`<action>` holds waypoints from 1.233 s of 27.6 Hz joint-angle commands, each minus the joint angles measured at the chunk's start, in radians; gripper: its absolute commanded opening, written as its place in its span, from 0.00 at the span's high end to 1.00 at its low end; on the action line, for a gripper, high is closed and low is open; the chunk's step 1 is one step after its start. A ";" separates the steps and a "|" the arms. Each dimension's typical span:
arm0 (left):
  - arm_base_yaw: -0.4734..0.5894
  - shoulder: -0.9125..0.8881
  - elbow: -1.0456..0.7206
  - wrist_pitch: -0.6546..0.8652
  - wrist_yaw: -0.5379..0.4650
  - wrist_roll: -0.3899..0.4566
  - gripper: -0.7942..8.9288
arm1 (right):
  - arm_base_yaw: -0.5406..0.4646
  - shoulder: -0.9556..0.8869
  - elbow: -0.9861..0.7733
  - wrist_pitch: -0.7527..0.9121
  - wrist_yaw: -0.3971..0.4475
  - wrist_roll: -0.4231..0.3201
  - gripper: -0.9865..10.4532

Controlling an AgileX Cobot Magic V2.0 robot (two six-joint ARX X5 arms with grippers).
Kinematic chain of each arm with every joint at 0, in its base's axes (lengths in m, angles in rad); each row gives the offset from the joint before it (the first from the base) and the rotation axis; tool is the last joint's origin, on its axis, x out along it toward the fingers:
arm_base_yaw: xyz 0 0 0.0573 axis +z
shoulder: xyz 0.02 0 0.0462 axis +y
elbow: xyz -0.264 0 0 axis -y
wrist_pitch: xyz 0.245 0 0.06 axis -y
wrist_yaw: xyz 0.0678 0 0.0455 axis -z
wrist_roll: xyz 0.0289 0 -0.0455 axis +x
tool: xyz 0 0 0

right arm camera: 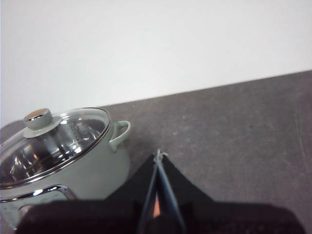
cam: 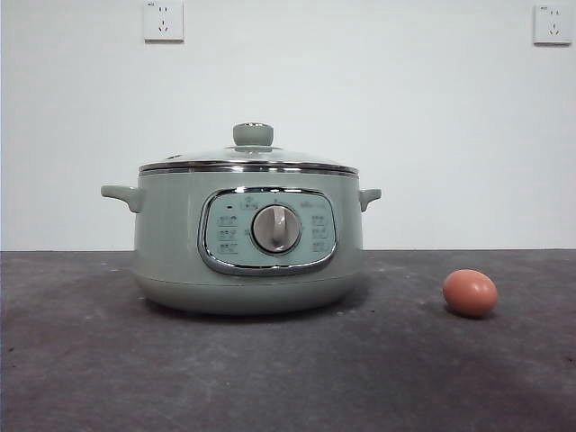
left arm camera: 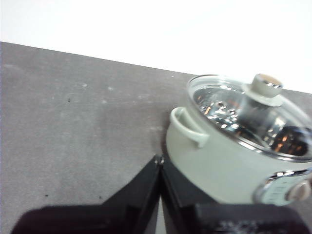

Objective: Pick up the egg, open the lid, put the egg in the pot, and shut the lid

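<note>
Left gripper [left arm camera: 159,161] low over table [cam: 270,378], jaws pressed together, empty, tips near pot [cam: 249,243] side handle. Right gripper [right arm camera: 158,156] likewise clenched on nothing, beside pot's other handle; small orange patch below its jaws, too cut off to identify. Neither arm visible from front. Egg [cam: 470,292] lies on table, apart from pot. Lid [cam: 249,160] sits closed on pot. Pot interior blurred by glass reflections.

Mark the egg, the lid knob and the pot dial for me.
egg [cam: 470,292], front view, middle of the shell.
lid knob [cam: 253,135], front view, side of the green knob.
pot dial [cam: 276,229], front view, centre of the silver dial.
</note>
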State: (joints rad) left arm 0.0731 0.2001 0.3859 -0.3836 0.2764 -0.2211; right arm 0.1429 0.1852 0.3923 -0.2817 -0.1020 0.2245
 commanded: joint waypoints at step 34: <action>-0.021 0.476 0.664 -0.439 0.413 0.198 0.24 | 0.001 0.519 0.723 -0.656 -0.119 -0.304 0.28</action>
State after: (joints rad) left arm 0.0559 0.6758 1.0481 -0.8284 0.6769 -0.0265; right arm 0.1429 0.7021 1.1072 -0.9379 -0.2172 -0.0757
